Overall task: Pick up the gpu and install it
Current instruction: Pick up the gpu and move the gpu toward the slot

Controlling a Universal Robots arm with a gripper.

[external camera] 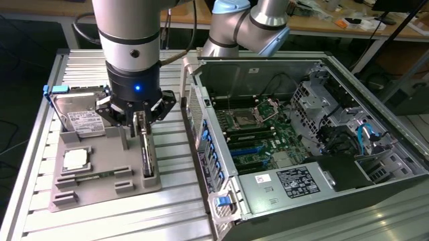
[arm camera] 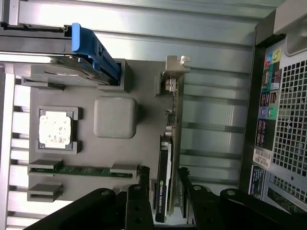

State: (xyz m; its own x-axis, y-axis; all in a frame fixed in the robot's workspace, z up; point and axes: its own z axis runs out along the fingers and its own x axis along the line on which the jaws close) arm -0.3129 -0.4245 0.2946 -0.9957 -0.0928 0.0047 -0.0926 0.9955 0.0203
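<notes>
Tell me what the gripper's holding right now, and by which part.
Nothing yet: the open gripper straddles the gpu at its top edge, the card standing in the grey holder.

light: bright, even | glare: table slats [arm camera: 153, 21] | shadows: soft

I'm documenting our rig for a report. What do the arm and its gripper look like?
The arm is a silvery tube with black bands and a pale blue joint cap. Its black wrist section carries a lit blue light, and a pale cable leaves its side. The gripper is black, with angular linked fingers.
</notes>
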